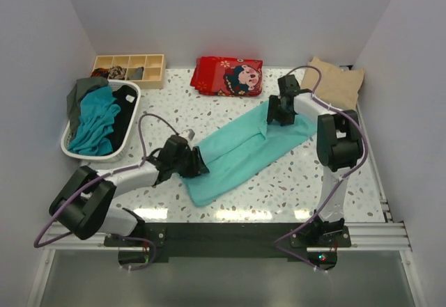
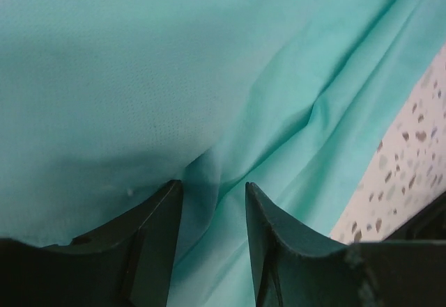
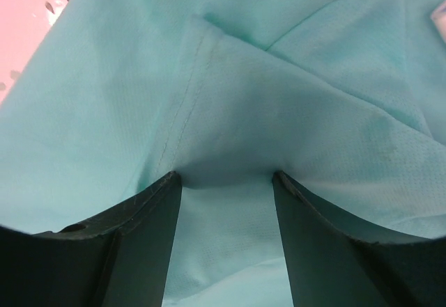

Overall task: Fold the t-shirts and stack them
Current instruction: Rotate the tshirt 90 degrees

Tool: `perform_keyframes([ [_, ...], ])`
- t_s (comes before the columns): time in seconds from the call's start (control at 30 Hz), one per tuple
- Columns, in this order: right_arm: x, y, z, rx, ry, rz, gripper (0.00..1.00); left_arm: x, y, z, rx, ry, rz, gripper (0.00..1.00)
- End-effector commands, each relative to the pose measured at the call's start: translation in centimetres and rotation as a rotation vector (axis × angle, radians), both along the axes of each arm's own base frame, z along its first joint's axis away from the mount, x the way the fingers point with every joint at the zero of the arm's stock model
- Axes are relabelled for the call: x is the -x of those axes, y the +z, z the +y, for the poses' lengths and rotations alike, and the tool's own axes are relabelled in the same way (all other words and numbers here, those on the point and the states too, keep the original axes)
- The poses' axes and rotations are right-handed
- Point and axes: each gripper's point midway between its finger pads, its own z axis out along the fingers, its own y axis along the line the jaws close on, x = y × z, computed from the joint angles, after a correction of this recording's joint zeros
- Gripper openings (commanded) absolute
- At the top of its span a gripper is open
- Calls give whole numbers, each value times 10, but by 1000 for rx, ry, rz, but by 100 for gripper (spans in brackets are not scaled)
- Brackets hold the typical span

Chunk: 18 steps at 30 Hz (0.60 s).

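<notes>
Nearest the arm bases, the white speckled terrazzo table [image 1: 300, 175] lies bare along its near edge, and a wide strip right of the cloth runs out to the table's right side. The light turquoise-mint t-shirt [image 1: 240, 150] lies flat across the middle as a long band folded lengthwise. It slants from its near-left end, just short of the near edge, up to its far-right end. The left gripper [image 1: 194, 162] is low on the band's near-left part. In its wrist view the dark fingers [image 2: 157, 227] stand a narrow gap apart with creased cloth running between them, not pinched together. Cloth fills almost that whole view, so only a corner of table shows at the right. The right gripper [image 1: 277, 112] sits at the far end of the band. Its fingers [image 3: 143, 230] are partly open, with a stitched, folded-over layer rising between the tips and nothing clamped. What lies under that layer is hidden. To the left, close beside the left arm's elbow, a white plastic laundry basket [image 1: 97, 158] narrows the room. It holds a darker teal tee [image 1: 94, 122], a black tee [image 1: 124, 115] and a grey-green tee [image 1: 80, 91] hanging over its far rim. Farther back are a wooden compartment tray [image 1: 129, 69] with contents too small to read, a red cushion with a cartoon print [image 1: 228, 76], and a beige cushion [image 1: 334, 83] in the far right corner, just behind the right arm.
</notes>
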Motion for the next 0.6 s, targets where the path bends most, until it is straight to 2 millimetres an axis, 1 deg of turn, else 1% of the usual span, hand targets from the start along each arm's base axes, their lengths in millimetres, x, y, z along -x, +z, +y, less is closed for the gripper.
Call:
perform_keyframes([
  [0.0, -7, -2, 17, -29, 96, 60, 60, 100, -38, 10, -79, -64, 278, 47],
  [0.03, -7, -1, 19, -23, 103, 70, 60, 117, -36, 6, -75, -111, 278, 47],
  [0.07, -7, -2, 23, -23, 112, 76, 60, 127, -35, 3, -62, -115, 298, 47],
  [0.1, -13, 0, 31, -46, 133, 71, 60, 134, -33, 0, -53, -129, 304, 47],
  [0.13, -14, 0, 35, -46, 151, 77, 60, 145, -27, -6, -41, -170, 290, 46],
  [0.17, -9, -1, 43, -38, 173, 101, 60, 151, -27, -5, -49, -162, 299, 46],
  [0.2, -13, -1, 48, -28, 187, 99, 60, 156, -23, -8, -43, -177, 292, 46],
  [0.23, -12, -2, 55, -22, 211, 103, 60, 166, -18, -13, -31, -216, 280, 46],
  [0.27, -7, -3, 66, -18, 241, 113, 60, 169, -16, -14, -32, -207, 287, 46],
  [0.3, -7, -6, 73, -15, 259, 117, 60, 173, -15, -16, -27, -215, 285, 46],
  [0.33, -6, -8, 79, -13, 276, 119, 60, 180, -11, -21, -19, -244, 278, 46],
  [0.37, 0, -12, 89, -15, 304, 140, 60, 182, -9, -26, -7, -241, 273, 46],
  [0.4, 0, -10, 97, -19, 325, 139, 60, 186, -7, -30, -3, -256, 272, 46],
  [0.43, 2, -18, 99, -4, 337, 159, 60, 196, -7, -35, -11, -295, 271, 46],
  [0.47, 8, -20, 108, 5, 360, 169, 60, 199, -7, -39, -10, -299, 271, 46],
  [0.53, 11, -22, 115, 17, 392, 173, 60, 210, -8, -48, -38, -352, 277, 46],
  [0.57, 13, -24, 121, 30, 403, 175, 60, 211, -10, -50, -59, -359, 271, 45],
])
